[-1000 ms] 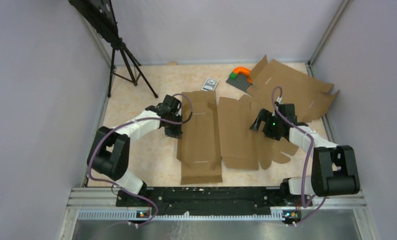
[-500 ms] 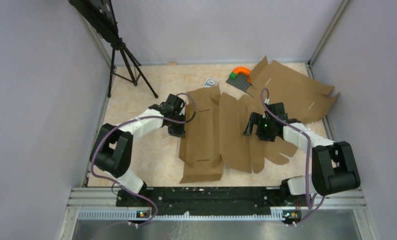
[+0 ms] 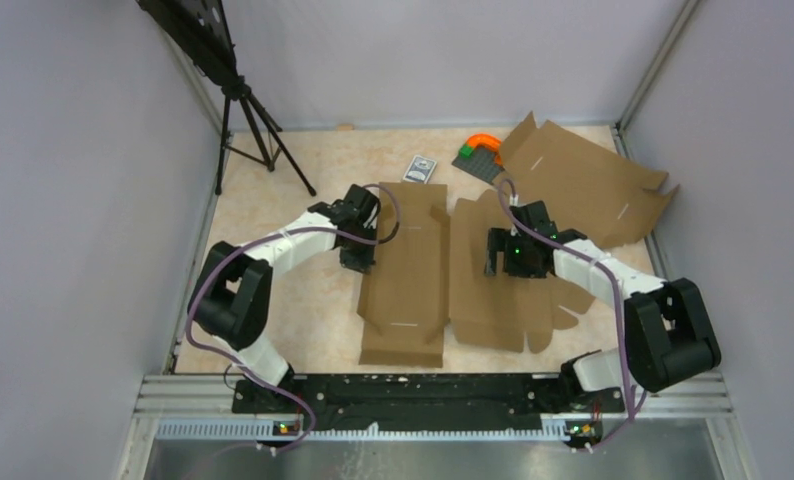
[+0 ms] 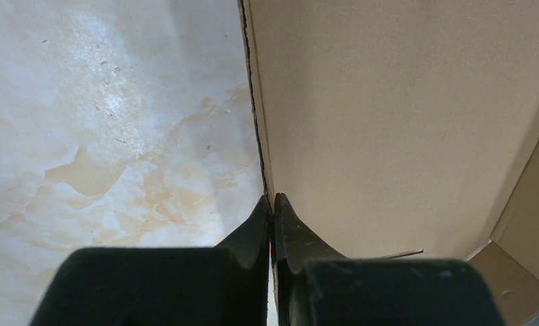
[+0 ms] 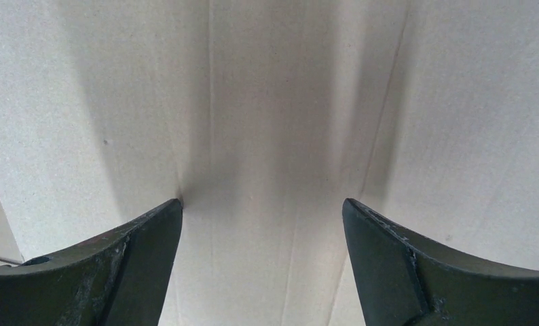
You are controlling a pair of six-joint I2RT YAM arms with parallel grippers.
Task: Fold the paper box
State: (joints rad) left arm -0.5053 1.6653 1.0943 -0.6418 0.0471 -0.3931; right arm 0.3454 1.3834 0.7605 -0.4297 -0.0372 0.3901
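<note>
Brown die-cut paper box (image 3: 410,270), unfolded, flaps spread, creased lengthwise, centre of table (image 3: 293,180).

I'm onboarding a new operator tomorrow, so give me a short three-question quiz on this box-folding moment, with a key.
1. True or false: the left end effector is shut on an edge of the paper box.
2. The right end effector is: A) shut on a flap; B) open over the box's cardboard; C) out of every view.
3. Which small item lies on the table just beyond the box's far edge?
Key: 1 true; 2 B; 3 the grey card pack.
</note>
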